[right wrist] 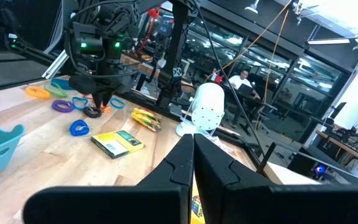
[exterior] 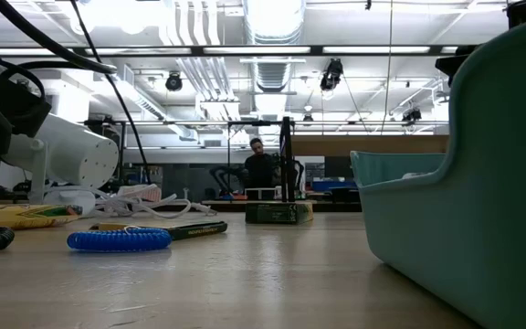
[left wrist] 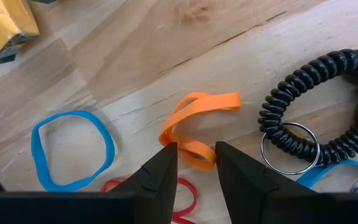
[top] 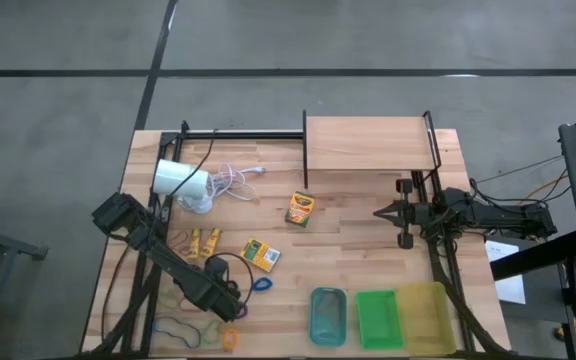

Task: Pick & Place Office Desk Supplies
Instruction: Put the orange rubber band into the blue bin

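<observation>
The left gripper [left wrist: 196, 163] stands low over the near-left part of the table [top: 358, 255], its two fingers set a little apart with one end of the twisted orange loop [left wrist: 197, 121] lying between their tips. Whether the tips already press the band cannot be told; it lies flat on the wood. Just beside it lie a blue loop [left wrist: 72, 149], a red loop [left wrist: 182, 196] partly hidden under the fingers, and a black coiled cord [left wrist: 328, 106] with a metal ring [left wrist: 289, 148].

To do this step well, the fingers would probably need to close squarely on the doubled end of the orange band, low enough to catch both strands, and then lift straight up so the red loop and the coiled cord are not dragged along. The band looks thin and limp, so a shallow pinch may let it slip.

The right gripper [right wrist: 193, 163] waits at the right side of the table by the wooden shelf [top: 370, 143], its fingers pressed together and holding nothing.

The teal tray [top: 328, 315], green tray [top: 378, 318] and yellow tray [top: 423, 315] stand side by side along the near edge.

Two crayon boxes [top: 261, 254] [top: 301, 209] lie mid-table; the yellow box corner [left wrist: 8, 25] in the left wrist view shows part of a word, too cropped to read.
</observation>
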### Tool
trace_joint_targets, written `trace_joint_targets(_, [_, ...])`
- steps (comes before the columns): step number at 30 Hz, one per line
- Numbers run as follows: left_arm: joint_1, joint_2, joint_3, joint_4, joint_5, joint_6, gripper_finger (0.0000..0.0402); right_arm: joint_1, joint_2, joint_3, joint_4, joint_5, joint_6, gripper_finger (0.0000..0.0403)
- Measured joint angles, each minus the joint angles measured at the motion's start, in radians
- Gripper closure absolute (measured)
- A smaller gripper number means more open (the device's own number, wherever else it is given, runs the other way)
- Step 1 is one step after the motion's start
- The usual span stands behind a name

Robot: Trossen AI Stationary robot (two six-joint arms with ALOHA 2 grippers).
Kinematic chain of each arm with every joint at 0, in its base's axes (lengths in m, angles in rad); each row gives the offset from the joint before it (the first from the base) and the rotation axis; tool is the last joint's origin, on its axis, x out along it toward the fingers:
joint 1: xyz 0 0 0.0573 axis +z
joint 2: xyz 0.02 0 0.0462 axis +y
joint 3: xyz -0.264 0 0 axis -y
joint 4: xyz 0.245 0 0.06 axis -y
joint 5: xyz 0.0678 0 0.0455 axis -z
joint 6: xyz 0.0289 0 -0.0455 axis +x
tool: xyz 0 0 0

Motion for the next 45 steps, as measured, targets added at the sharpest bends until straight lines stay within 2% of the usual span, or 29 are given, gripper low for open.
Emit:
trace_joint_targets(8, [-0.001, -0.002, 0.035, 0.021, 0.008, 0.041, 0.0285, 0.0, 0.0, 0.0, 0.0, 0.0, 0.0, 0.0394])
trace_joint_targets(16, [-0.001, -0.032, 0.039, -0.017, 0.001, 0.018, 0.0285, 0.0, 0.0, 0.0, 0.0, 0.0, 0.0, 0.0394])
trace_joint_targets(24, [0.0, -0.033, 0.038, -0.042, -0.087, 0.059, 0.0285, 0.0, 0.0, 0.0, 0.0, 0.0, 0.0, 0.0394])
trace_joint_targets(45, [-0.018, -0.032, 0.013, -0.011, -0.085, 0.057, 0.0284, 0.0, 0.0, 0.0, 0.0, 0.0, 0.0, 0.0394])
